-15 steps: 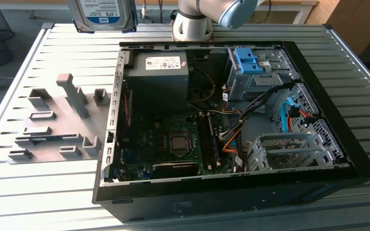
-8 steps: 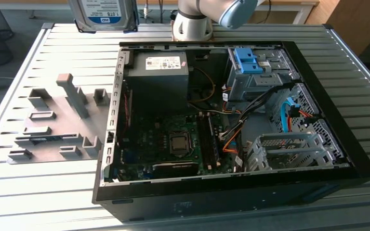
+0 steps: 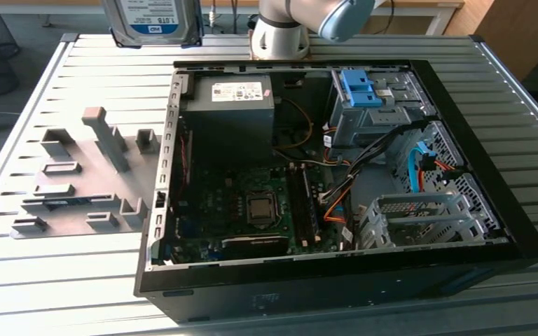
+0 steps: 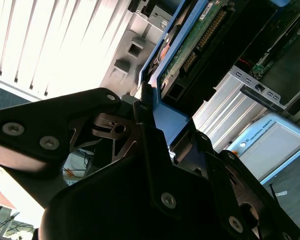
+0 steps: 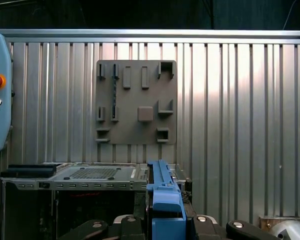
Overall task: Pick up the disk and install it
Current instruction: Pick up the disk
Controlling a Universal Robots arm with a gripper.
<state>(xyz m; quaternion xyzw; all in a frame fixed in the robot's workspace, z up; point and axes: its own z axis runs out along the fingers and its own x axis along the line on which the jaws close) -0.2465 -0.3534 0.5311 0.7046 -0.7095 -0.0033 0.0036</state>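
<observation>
The disk (image 3: 152, 21), a silver hard drive with a white-and-blue label, hangs high above the table's far corner, at the exterior view's upper left. In both wrist views my gripper (image 4: 165, 122) (image 5: 165, 220) is shut on the blue plastic frame (image 5: 163, 192) along the disk's edge. The second wrist view shows the disk's green circuit board (image 4: 190, 50) facing out past the black fingers (image 4: 150, 145). Below and to the exterior view's right lies the open computer case (image 3: 503, 196), apart from the disk.
Inside the case are a silver drive cage (image 3: 428, 217), a blue clip (image 3: 361, 87) on the upper bay, a dark power supply box (image 3: 232, 112) and loose cables. A grey fixture plate (image 3: 82, 182) lies on the slatted table (image 3: 64, 280). The arm's base (image 3: 283, 31) stands behind the case.
</observation>
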